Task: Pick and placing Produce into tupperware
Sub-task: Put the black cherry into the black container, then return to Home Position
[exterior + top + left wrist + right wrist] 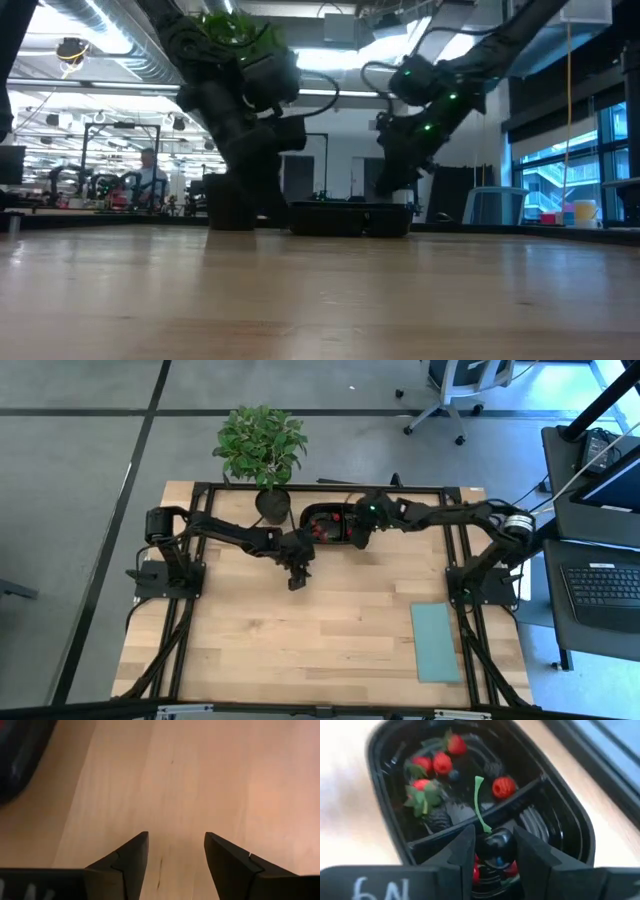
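Note:
The black two-compartment tray [330, 526] sits near the table's far edge, beside the plant pot. In the right wrist view its larger compartment [445, 785] holds red strawberries, raspberries, dark blackberries and a blueberry. A few red pieces [476, 872] lie in the smaller compartment. My right gripper [493, 831] hangs over the tray's divider, shut on a dark cherry [496, 846]. My left gripper [176, 837] is open and points down at bare wood just near of the tray's left end [15, 760]; it also shows in the high view [298, 575]. My right gripper pinches the dark cherry's round body [496, 846] between its two fingers, coming from above and slanting down. The green stem [479, 802] sticks out ahead of the fingertips. The cherry hangs over the tray's smaller compartment; I cannot tell whether it touches the pieces below.
A leafy green plant in a dark pot [262, 455] stands just left of the tray at the far edge. A flat pale teal rectangle [436, 642] lies near the right near corner. Bare wood [300, 640] spans the middle and near side. A person shows far off [150, 175].

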Tool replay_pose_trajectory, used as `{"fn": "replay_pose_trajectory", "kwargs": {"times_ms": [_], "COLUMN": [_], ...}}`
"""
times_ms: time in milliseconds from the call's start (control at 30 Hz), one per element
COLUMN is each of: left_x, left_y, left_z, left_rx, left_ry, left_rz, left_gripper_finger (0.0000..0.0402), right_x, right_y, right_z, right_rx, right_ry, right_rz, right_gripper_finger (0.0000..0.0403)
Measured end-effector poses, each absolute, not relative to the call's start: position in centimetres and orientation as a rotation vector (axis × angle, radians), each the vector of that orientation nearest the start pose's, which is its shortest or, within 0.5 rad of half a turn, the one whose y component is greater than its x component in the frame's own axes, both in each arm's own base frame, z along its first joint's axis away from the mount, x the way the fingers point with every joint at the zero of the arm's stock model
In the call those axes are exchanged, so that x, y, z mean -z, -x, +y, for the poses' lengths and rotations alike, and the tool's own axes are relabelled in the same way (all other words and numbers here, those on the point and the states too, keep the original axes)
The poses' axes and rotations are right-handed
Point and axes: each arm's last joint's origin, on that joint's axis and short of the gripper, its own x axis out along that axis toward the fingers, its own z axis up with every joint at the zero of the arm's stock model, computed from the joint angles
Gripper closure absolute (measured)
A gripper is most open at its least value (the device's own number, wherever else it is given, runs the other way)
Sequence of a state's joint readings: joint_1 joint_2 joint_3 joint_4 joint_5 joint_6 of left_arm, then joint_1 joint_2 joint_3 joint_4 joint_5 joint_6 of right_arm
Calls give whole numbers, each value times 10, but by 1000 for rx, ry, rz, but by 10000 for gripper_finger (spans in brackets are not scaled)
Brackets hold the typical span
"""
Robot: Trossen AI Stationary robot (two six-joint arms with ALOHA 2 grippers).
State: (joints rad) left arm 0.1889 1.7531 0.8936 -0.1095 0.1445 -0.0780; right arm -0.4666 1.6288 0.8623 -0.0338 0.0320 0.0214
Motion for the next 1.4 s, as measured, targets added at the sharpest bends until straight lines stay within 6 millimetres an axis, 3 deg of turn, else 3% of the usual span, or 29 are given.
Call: {"fn": "replay_pose_trajectory", "kwargs": {"times_ms": [367,1000,1100,1233,1400], "left_x": [-136,-138,-147,-174,-206], "left_y": [-323,-325,-325,-315,-281], "left_z": [47,47,46,48,51], "left_rx": [-80,-56,-8,42,7], "left_ry": [231,184,168,129,81], "left_rz": [972,951,916,819,658], "left_gripper_finger": [215,215,215,215,215], "right_x": [-153,-153,-153,-153,-153], "right_y": [-298,-298,-298,-298,-297], "right_z": [-157,-158,-158,-158,-158], "right_rx": [485,466,469,477,478], "right_ry": [-227,-185,-192,-209,-213], "right_rz": [918,926,925,925,930], "right_gripper_finger": [283,243,243,243,242]}}
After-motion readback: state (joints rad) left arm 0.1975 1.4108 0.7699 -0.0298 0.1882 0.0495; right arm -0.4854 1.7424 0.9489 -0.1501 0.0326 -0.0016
